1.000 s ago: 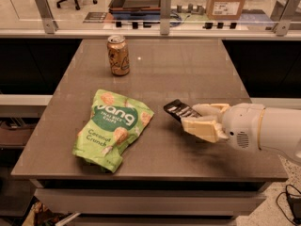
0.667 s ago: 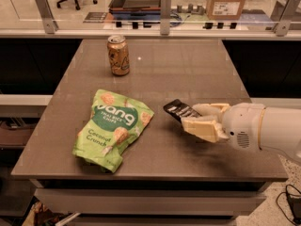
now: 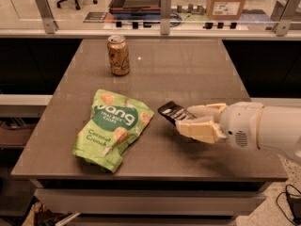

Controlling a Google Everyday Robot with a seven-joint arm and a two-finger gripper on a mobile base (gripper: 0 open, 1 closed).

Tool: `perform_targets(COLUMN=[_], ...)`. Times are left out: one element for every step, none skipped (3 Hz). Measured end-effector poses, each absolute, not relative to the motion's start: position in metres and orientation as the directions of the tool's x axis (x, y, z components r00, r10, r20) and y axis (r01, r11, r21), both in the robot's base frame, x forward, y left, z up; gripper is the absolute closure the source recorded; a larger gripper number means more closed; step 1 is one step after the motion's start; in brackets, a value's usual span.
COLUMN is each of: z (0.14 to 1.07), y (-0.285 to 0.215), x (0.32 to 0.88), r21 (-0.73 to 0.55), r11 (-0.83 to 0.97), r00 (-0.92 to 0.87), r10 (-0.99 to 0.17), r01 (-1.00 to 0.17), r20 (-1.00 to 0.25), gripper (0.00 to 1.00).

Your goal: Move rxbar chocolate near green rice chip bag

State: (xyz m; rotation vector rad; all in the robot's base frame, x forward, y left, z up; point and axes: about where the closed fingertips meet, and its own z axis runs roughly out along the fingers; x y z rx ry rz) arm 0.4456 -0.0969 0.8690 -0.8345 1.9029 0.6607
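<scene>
Gripper (image 3: 185,119) fingers (image 3: 200,130) clasp rxbar chocolate (image 3: 170,111) near green rice chip bag (image 3: 113,126).

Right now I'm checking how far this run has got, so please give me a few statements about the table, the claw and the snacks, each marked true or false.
1. The small flat black wrapper bar with white lettering is clamped in the claw. True.
2. The black bar touches the large crinkled light-green snack pouch. False: a strip of bare tabletop separates them.
3. The orange-gold drink can lies on its side. False: it stands upright, beyond the pouch toward the far edge.
4. The pouch lies flat on the grey-brown table. True.
5. The claw hovers over the can. False: it is near the front edge, beside the pouch.
</scene>
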Motion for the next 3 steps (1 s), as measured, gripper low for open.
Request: perform_targets(z=[0.8703, 0.8715, 0.8716], y=[-0.0947, -0.0925, -0.0925], x=[0.4451, 0.4446, 0.4446], r21=[0.098, 0.095, 0.095], r11=[0.623, 0.620, 0.620], r00=[-0.339, -0.336, -0.336], r10=[-0.281, -0.285, -0.285], r01=[-0.776, -0.778, -0.779], r20=[-0.898, -0.898, -0.898], gripper=[0.13, 0.00, 0.00])
